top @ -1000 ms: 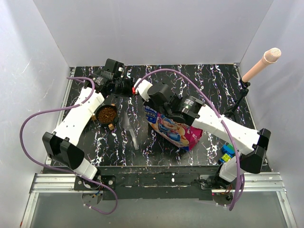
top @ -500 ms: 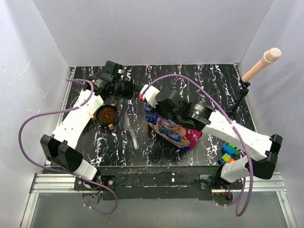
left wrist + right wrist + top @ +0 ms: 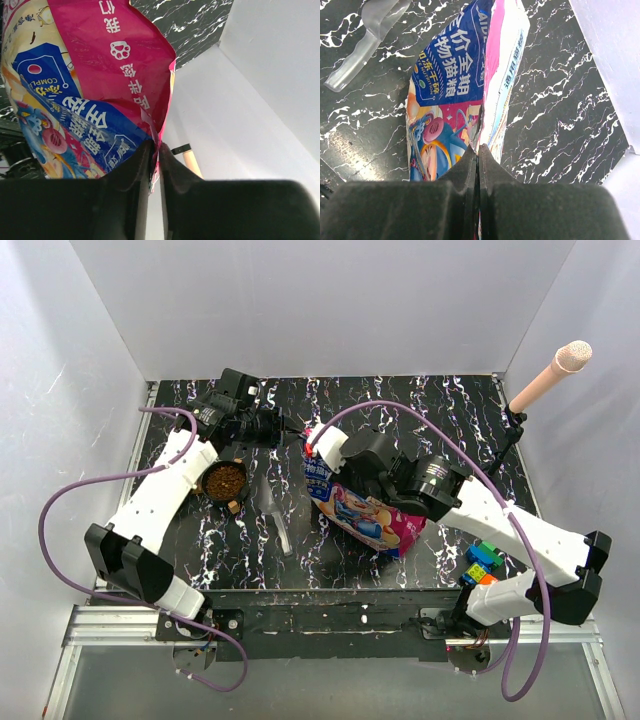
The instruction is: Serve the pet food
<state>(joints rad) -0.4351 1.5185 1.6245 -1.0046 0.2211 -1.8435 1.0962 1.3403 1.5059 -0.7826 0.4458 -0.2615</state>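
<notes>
We judge that the task is partly done. The bowl (image 3: 206,480) on the left side of the table (image 3: 450,410) holds a brown heap of pet food (image 3: 226,480), so one serving seems to be in place. The bag (image 3: 365,515) stands upright near the middle of the table, with its printed face to the side. We cannot tell whether its mouth is open, or how much food is inside.

Both arms are at the top edge of the bag. In the left wrist view the left gripper (image 3: 154,148) is narrow, with a thin fold of the magenta edge pinched between its fingers. In the right wrist view the right gripper (image 3: 478,149) is also closed tight on a seam of the bag. To us this looks like a two-handed hold, to lift the bag or to pull its mouth apart. What is left, we think, is to bring more food to the bowl or to put the bag away. The pictures do not say which.

A clear plastic scoop (image 3: 275,508) lies between the bowl and the bag, apart from both, and a tilted bag could knock against it. Colourful toy blocks (image 3: 478,562) sit near the base of the right arm, well apart from the bowl. A pink rod (image 3: 548,375) leans at the far right corner. The purple cables (image 3: 70,500) loop wide beside the arms and could catch on something.
</notes>
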